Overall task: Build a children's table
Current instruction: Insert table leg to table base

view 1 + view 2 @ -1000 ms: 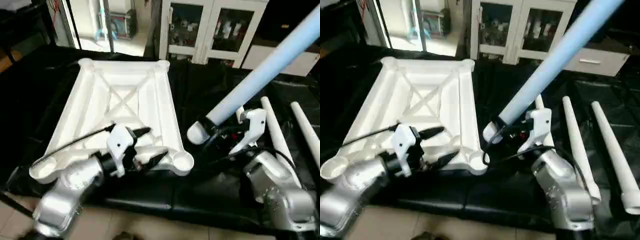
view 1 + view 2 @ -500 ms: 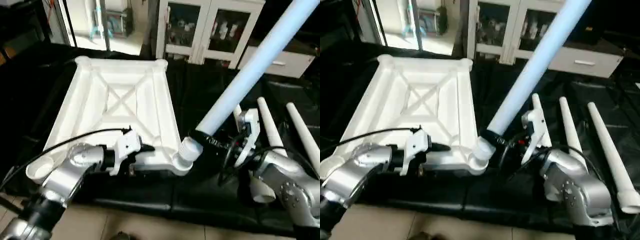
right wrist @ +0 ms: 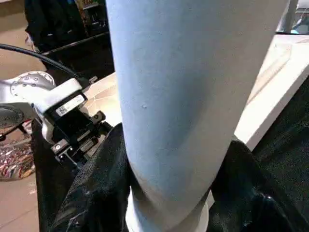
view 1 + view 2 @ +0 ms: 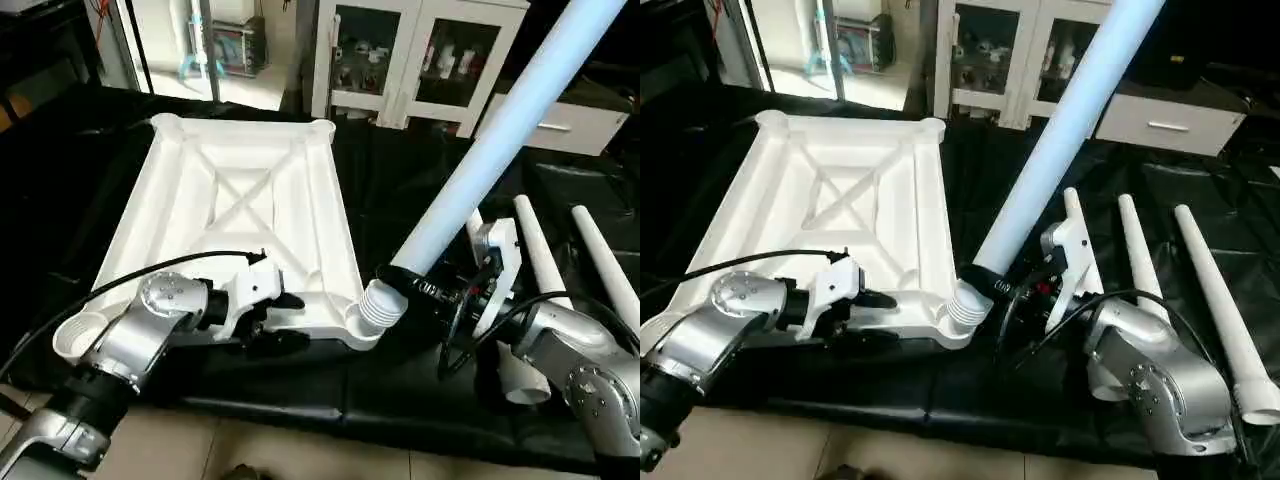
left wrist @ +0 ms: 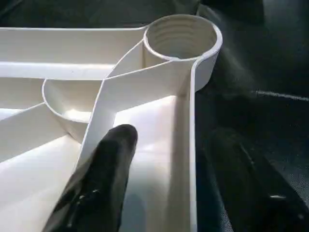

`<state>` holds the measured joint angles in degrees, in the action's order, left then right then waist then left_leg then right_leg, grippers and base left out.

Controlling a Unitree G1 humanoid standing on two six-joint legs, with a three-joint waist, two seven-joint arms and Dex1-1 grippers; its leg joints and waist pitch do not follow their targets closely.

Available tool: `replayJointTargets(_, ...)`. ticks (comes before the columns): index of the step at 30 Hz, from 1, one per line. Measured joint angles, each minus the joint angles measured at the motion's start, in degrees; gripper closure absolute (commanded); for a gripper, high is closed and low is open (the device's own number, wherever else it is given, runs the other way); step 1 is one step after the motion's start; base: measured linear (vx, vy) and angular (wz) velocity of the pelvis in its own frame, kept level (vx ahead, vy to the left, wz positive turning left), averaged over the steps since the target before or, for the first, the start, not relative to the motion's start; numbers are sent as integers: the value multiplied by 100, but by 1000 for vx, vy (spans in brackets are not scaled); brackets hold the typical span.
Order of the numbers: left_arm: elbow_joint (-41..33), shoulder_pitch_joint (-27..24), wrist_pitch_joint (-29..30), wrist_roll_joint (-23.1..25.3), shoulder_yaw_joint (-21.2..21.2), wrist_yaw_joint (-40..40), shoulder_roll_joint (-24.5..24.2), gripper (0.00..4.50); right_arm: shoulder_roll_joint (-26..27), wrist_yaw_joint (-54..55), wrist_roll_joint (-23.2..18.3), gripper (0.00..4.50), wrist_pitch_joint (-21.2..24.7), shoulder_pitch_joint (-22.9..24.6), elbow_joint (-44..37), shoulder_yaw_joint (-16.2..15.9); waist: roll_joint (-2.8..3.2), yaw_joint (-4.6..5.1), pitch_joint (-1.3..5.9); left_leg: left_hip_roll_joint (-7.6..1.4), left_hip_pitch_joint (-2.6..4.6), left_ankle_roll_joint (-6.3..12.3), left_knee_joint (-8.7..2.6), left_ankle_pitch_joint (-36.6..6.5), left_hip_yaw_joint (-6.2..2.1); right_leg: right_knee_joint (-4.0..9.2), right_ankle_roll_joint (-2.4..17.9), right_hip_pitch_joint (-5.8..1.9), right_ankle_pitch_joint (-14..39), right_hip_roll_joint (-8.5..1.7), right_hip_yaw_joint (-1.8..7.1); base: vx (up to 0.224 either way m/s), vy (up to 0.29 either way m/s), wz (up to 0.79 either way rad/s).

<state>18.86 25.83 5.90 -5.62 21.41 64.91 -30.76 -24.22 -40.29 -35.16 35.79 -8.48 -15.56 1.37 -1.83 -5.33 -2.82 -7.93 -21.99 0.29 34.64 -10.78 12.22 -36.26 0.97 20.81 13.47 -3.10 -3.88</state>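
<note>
Right claw point(image 4: 432, 287) clenched on 1 leg point(image 4: 500, 130), its ribbed end tilted at the near right corner socket point(image 5: 179, 36) of the upturned table top point(image 4: 235, 215) on the black surface point(image 4: 420, 390). Left claw point(image 4: 275, 318) straddles the near rim, not fully closed. We should stand the leg upright, centre it, then twist while steadying the rim.
</note>
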Motion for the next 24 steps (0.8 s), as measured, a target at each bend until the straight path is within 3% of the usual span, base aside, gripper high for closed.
replayJointTargets(17, -147, 98, 449, 220, 182, 233, -7, 356, 12, 26, 247, 264, -46, -299, 308, -193, -8, 0, 6, 0, 10, 8, 0, -5, 22, -1, 1, 0, -1, -12, 1, 0, 0, 0)
replayJointTargets(24, -401, 8, 418, 470, 269, 289, -90, 420, 181, 189, 573, 264, -225, -434, 749, -326, -11, 20, 13, 0, 12, 20, -1, -12, 37, 3, 1, 1, 0, -15, 7, 0, 0, 0)
